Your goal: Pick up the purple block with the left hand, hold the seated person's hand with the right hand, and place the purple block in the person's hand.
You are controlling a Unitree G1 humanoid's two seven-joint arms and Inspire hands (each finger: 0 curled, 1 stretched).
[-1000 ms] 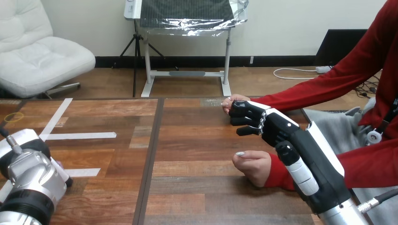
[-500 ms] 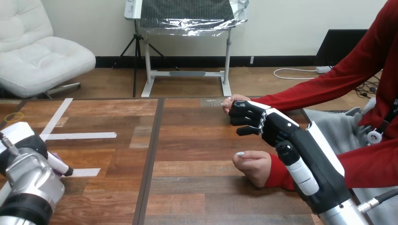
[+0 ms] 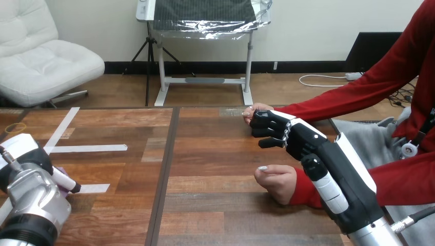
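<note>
Presently, the left robot hand (image 3: 63, 180) is found over the purple block (image 3: 59, 171) near the desk's (image 3: 215, 205) left edge; its grip cannot be told. The right robot hand (image 3: 287, 134) is raised above the table. The block should be fully enclosed before lifting.

We log a wooden worktop (image 3: 215, 205), split front to back by a dark seam (image 3: 165, 174). White tape strips (image 3: 87, 148) lie on its left half. A small yellow ring (image 3: 15, 127) sits near its far-left edge.

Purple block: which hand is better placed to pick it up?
Left. The left hand is right at the purple block; the right hand is far across, raised above the table.
</note>
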